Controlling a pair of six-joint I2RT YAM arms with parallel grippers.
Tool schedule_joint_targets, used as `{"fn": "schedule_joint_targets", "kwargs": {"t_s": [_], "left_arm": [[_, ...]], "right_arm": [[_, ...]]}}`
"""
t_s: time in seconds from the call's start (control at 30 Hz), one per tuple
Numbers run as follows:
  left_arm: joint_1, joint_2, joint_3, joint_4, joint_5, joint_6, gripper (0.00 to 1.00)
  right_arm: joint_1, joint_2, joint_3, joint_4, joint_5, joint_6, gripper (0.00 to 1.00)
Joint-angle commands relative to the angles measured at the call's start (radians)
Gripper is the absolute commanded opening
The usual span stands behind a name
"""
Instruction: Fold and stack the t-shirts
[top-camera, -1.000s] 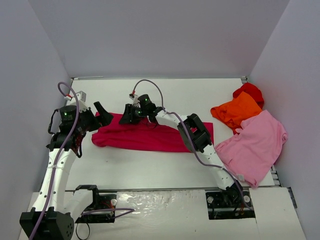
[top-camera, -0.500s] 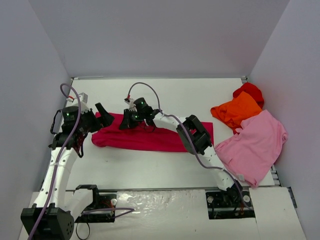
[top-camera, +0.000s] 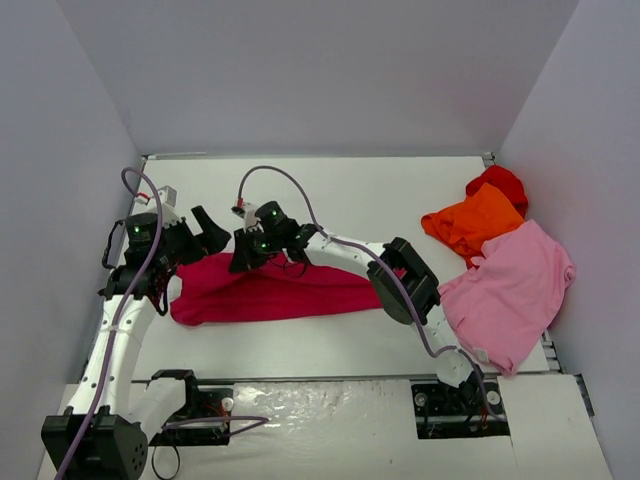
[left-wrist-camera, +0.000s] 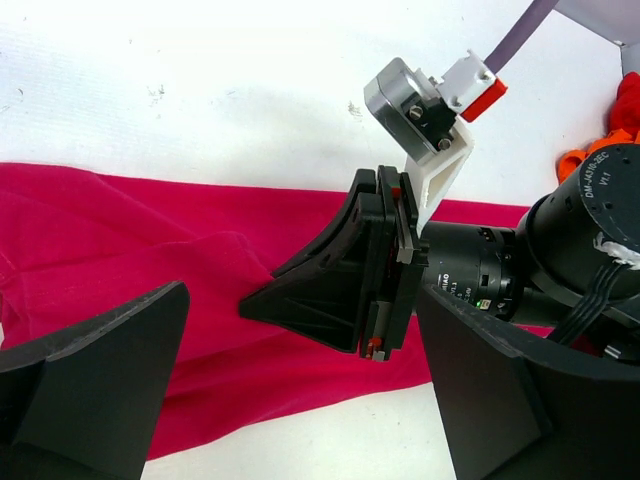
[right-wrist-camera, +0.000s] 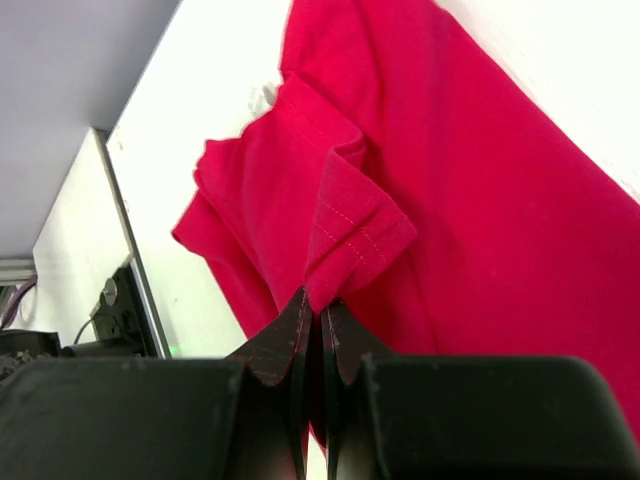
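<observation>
crimson-magenta t-shirt (top-camera: 270, 295): folded into a long band, lying across the left-centre of the surface (top-camera: 380, 190), its left end bunched and rounded. stitched hem (right-wrist-camera: 350, 235) near that end raised into a small tented fold, clear in the right wrist view.

right claw (top-camera: 245, 255): fingers closed tight on that tented fold, no gap between them in the right wrist view (right-wrist-camera: 320, 305); cloth hanging from the pinch to both sides. arm reaching far across from the right base to the shirt's far-left part.

left claw (top-camera: 205, 228): spread wide and holding nothing, poised just beside the right claw over the shirt's far-left edge; in the left wrist view (left-wrist-camera: 300, 395) both fingers apart at the frame's bottom corners, with the right claw between them.

light pink t-shirt (top-camera: 510, 290), orange t-shirt (top-camera: 470, 222) and bright red t-shirt (top-camera: 498, 183): heaped unfolded at the right side of the surface, overlapping one another, well apart from both claws.

step in hand, as judged: folding of the first shirt, an end portion gripped for turning over the band. next move likely calls for carrying the pinched hem across the body without dragging the lower layer, laying it flat, then opening; left claw well placed to pin or take the neighbouring edge. stacking not yet begun.
</observation>
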Motion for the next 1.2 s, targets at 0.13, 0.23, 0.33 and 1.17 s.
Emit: {"fn": "schedule_joint_targets", "kwargs": {"t_s": [0.13, 0.23, 0.33, 1.17], "left_arm": [[-0.009, 0.010, 0.020, 0.077, 0.018, -0.012, 0.97], [-0.009, 0.012, 0.021, 0.080, 0.015, -0.010, 0.97], [-0.009, 0.022, 0.033, 0.072, 0.014, -0.002, 0.97], [-0.009, 0.040, 0.081, 0.022, -0.027, 0.048, 0.97]], "right_arm": [[0.013, -0.130, -0.107, 0.006, 0.006, -0.023, 0.06], [0.022, -0.165, -0.155, 0.007, 0.009, -0.020, 0.07], [0.041, -0.200, -0.213, 0.007, 0.012, -0.011, 0.09], [0.211, -0.446, -0.521, -0.075, 0.209, -0.038, 0.47]]}}
